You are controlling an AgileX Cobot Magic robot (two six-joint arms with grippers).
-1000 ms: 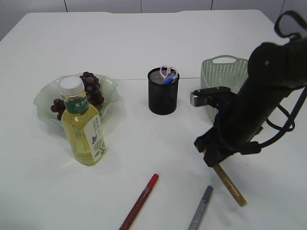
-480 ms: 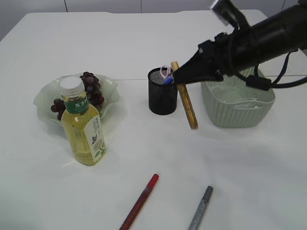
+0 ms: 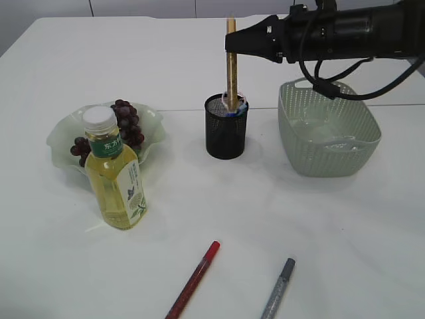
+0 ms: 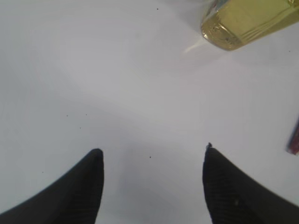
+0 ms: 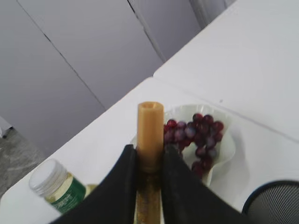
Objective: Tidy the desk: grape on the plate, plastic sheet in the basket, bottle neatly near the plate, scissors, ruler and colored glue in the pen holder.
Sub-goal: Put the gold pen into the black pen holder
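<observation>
Now the right tool (image 5: 148,163) is pinching the gold glue stick (image 3: 231,63) upright over the pen holder (image 3: 225,126); it's looking light, stiff, slick, so gripping near the top. Left tool (image 4: 152,186) is hanging spread, empty.

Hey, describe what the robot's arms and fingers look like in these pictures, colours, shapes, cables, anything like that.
Only the right arm appears in the exterior view: a matte black, rounded tube with loose black cables looping beneath it. Its fingers are black, smooth and curved, tapering toward the tips. The left gripper's fingers look the same: two black, pointed wedges with a faintly speckled surface. No markings or labels are readable on either.
</observation>
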